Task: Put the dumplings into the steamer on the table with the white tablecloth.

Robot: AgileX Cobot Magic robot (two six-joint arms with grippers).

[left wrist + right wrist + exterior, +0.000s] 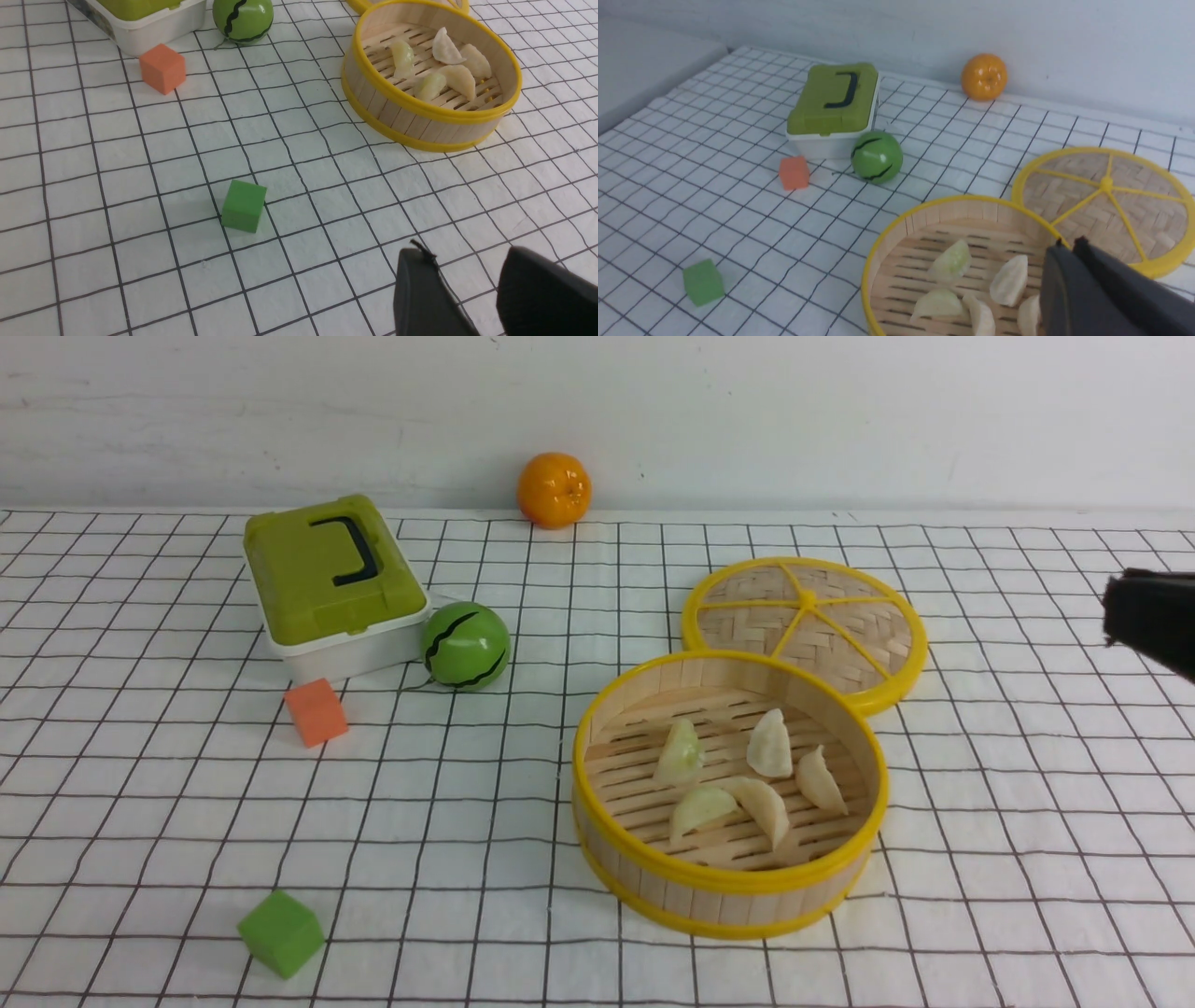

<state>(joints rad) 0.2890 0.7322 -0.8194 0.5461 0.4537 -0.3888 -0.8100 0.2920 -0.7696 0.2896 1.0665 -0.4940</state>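
Note:
The steamer (728, 889), a round bamboo basket with yellow rims, stands right of centre on the white gridded tablecloth (467, 803). Several pale dumplings (770, 744) lie on its slatted floor, also seen in the left wrist view (446, 46) and the right wrist view (1009, 280). My right gripper (1113, 611) hangs in the air at the right edge, apart from the steamer. In its own view the right gripper (1069, 242) is shut and holds nothing. My left gripper (465, 254) stands open over bare cloth with nothing between its fingers. It is out of the front view.
The flat woven lid (805, 621) lies behind the steamer, touching its rim. A green-lidded box (331, 583), a green striped ball (465, 646) and an orange cube (316, 711) sit at the left. An orange (555, 489) rests by the wall. A green cube (281, 933) lies front left.

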